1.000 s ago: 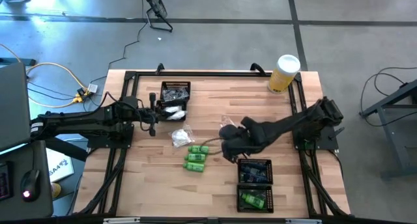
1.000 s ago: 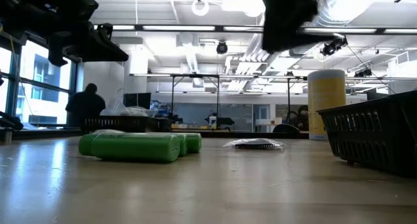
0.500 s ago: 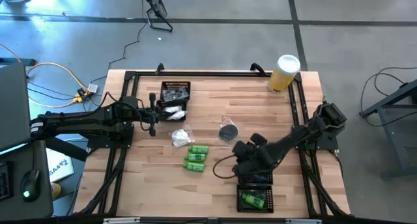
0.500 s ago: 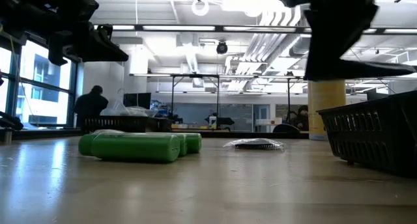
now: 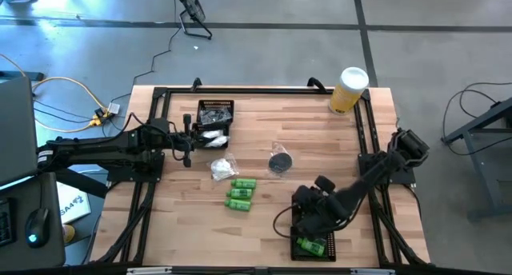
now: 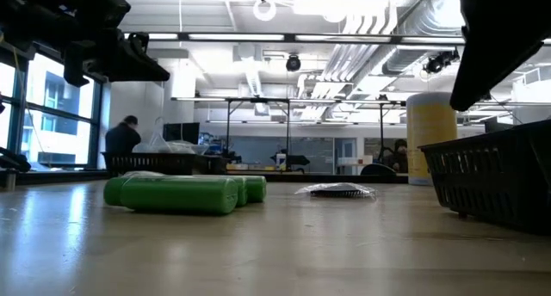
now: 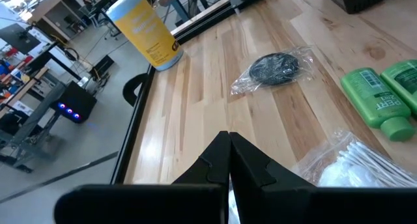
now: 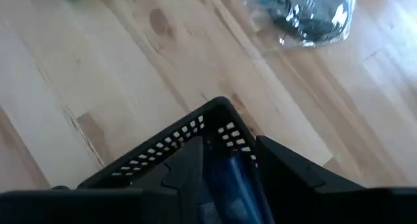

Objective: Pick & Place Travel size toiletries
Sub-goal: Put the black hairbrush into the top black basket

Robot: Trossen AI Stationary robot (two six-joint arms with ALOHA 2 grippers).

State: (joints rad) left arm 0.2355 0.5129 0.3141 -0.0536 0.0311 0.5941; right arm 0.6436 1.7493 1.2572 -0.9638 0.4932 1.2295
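toiletries are lying in several places: three green bottles [image 5: 240, 193] are resting side by side on bare wood near the table's middle, a round dark case in a clear wrapper [image 5: 279, 161] is sitting apart from them toward the yellow cylinder [image 5: 349, 89], a crinkly white packet [image 5: 223, 169] is lying just beside the bottles, and another green bottle [image 5: 312, 245] is showing inside the near mesh tray [image 5: 329, 247].

the table [image 5: 264, 115] is offering open wood across its far half and along the left rails. the far tray [image 5: 215, 113] is sitting by the left arm, its contents too jumbled to sort out.

the right gripper [image 8: 229, 167] is hovering over a corner of the tray just beyond the near one, its arm covering most of that tray from above. its fingers are standing partly apart with a dark blue tube [image 8: 231, 182] between them; the tube's ends are cut off from view. the low view is catching only a dark silhouette of this arm at the upper right.

the left gripper [image 7: 229, 149] is waiting above the wood near the far tray, fingers pressed together, holding nothing.
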